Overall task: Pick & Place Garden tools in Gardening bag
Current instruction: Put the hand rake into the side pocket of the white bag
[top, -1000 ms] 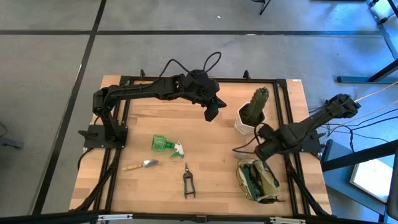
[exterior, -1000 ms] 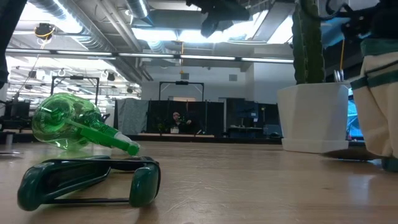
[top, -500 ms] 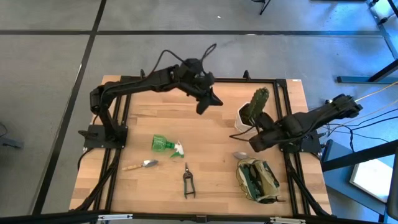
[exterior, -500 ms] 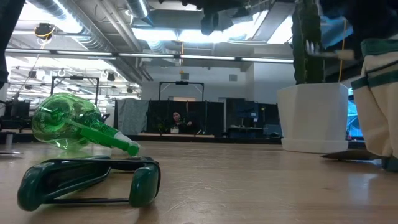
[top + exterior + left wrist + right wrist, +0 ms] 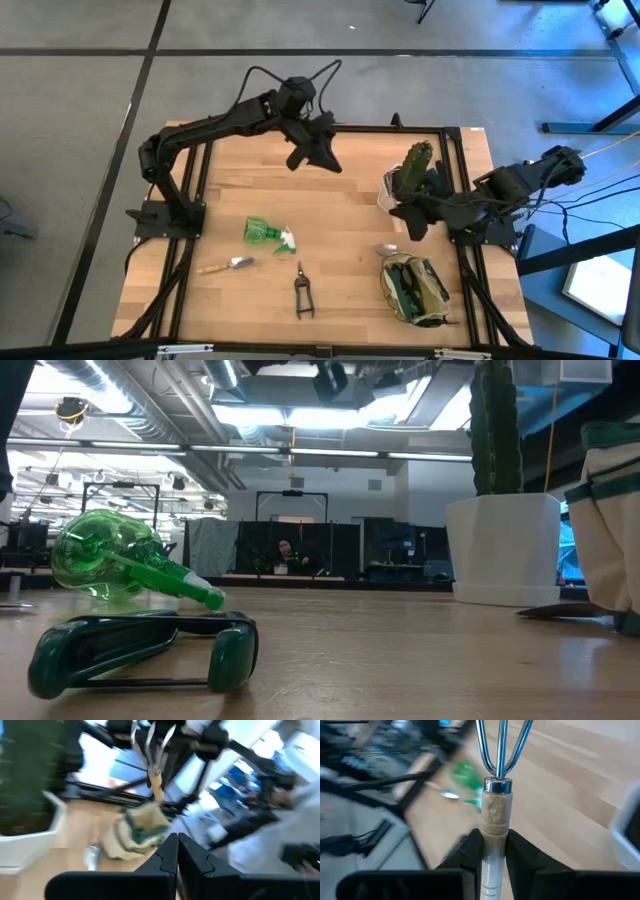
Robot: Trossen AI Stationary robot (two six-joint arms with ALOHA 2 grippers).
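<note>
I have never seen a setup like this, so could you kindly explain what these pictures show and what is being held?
Two dark robot arms work at a wooden table. One camera looks straight down, one sits at tabletop level, and one rides on each wrist. On the table lie a green spray bottle, a trowel, pruning shears, a potted cactus and the gardening bag. The right claw grips a hand fork by its wooden handle. The left claw is shut and empty, raised over the far side.

Wooden-handled hand rake (image 5: pixel 496 815) in right gripper (image 5: pixel 492 855)
</note>
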